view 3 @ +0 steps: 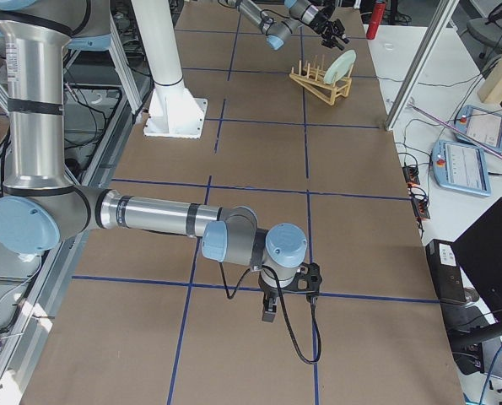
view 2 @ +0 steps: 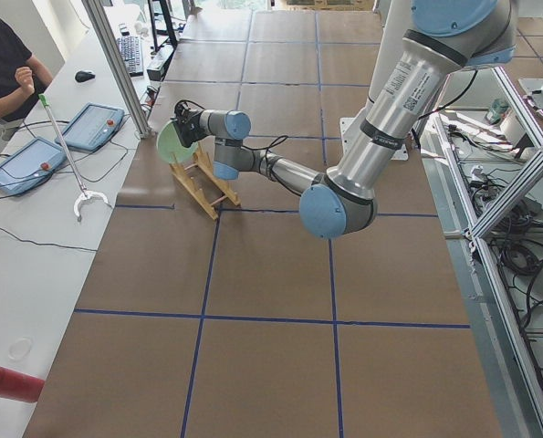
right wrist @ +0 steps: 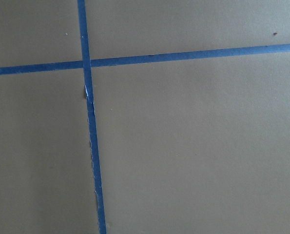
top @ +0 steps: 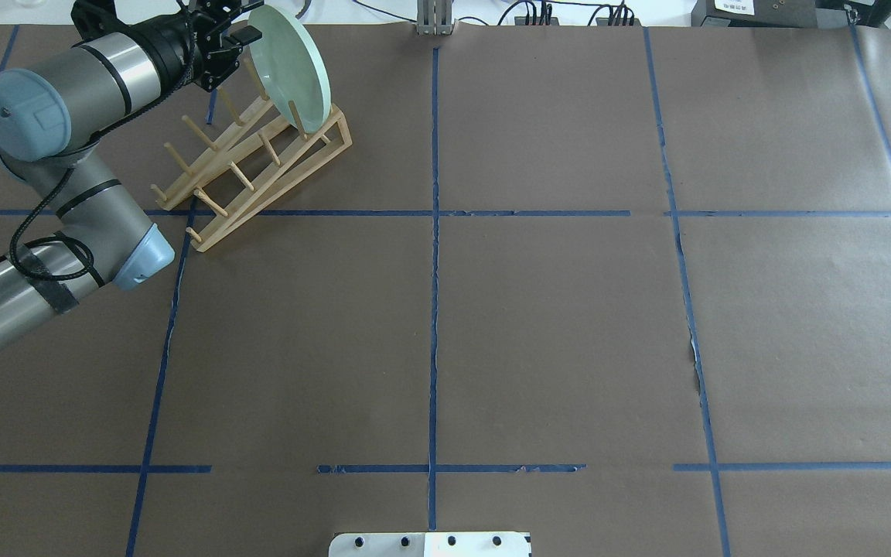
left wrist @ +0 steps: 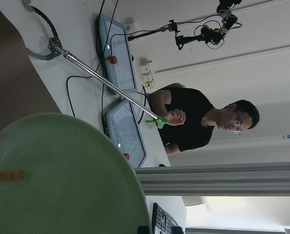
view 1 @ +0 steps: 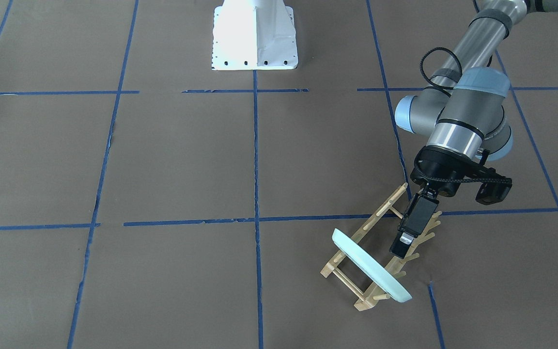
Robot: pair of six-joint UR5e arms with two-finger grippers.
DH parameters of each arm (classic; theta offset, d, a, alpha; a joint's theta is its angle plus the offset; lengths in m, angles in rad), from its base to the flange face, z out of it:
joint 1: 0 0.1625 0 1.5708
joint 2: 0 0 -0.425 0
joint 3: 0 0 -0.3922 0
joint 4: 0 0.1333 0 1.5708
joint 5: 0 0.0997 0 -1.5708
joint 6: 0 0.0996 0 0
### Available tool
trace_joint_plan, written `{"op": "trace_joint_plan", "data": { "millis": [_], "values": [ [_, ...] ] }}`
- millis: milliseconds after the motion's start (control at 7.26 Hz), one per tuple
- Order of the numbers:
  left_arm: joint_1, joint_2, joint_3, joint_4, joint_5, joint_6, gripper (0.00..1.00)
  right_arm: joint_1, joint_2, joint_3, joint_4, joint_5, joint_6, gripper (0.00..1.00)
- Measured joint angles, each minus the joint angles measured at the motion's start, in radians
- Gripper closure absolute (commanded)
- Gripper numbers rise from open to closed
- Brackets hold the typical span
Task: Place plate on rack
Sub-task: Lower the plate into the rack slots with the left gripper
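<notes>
Overhead exterior – left arm reaches to the far-left corner, its gripper [top: 235, 56] roughly level, fingers apart, just beside the plate [top: 291, 66] standing in the rack [top: 335, 135].

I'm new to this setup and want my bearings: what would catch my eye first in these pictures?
First comes the pale green plate, standing on edge between the pegs at one end of the wooden rack, near the operators' edge of the table. The left gripper hangs over the rack right beside the plate, apart from it. The right gripper sits low over the blue-taped brown table, far from both.
</notes>
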Motion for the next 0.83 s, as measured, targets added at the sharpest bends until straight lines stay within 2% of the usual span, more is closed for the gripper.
{"op": "trace_joint_plan", "data": {
  "millis": [413, 826],
  "values": [
    [-0.001, -0.002, -0.001, 0.001, -0.001, 0.012, 0.00, 0.000, 0.001, 0.000, 0.000, 0.000, 0.000, 0.00],
    [-0.029, 0.000, -0.039, 0.047, -0.039, 0.235, 0.00, 0.000, 0.000, 0.000, 0.000, 0.000, 0.000, 0.00]
  ]
}}
